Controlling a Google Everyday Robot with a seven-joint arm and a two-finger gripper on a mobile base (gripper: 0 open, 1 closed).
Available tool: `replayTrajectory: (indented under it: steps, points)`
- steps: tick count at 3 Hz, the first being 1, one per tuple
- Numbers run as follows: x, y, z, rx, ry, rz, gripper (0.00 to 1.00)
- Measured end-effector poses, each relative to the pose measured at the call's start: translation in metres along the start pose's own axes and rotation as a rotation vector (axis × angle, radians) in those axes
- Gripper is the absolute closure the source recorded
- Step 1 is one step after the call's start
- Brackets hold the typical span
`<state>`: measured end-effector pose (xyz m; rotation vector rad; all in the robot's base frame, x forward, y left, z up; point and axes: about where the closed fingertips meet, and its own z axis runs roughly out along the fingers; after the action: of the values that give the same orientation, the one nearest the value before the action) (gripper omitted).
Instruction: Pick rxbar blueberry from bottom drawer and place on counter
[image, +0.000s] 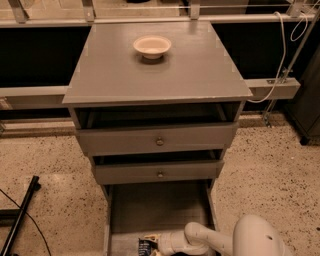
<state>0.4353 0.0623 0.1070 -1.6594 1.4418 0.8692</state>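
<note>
The bottom drawer (157, 207) is pulled out at the foot of the grey cabinet. The rxbar blueberry (144, 247), dark with pale print, lies near the drawer's front, at the bottom edge of the camera view. My gripper (151, 243) reaches in from the right on its white arm (215, 241) and is right at the bar, low inside the drawer; the bar is partly hidden by it. The counter (160, 75) is the cabinet's flat grey top, above and behind the gripper.
A cream bowl (152, 46) stands at the back middle of the counter. Two upper drawers with round knobs (159, 141) are slightly open. A black bar (20, 220) lies on the speckled floor at left. A white cable (280, 55) hangs at right.
</note>
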Motion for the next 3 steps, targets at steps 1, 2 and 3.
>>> replayTrajectory:
  steps: [1,2,3]
  points:
    - [-0.035,0.002,-0.021,0.02,-0.098,-0.08,1.0]
    - [-0.088,0.009,-0.065,0.078,-0.207,-0.222,1.0]
    - [-0.159,0.023,-0.133,0.169,-0.281,-0.37,1.0]
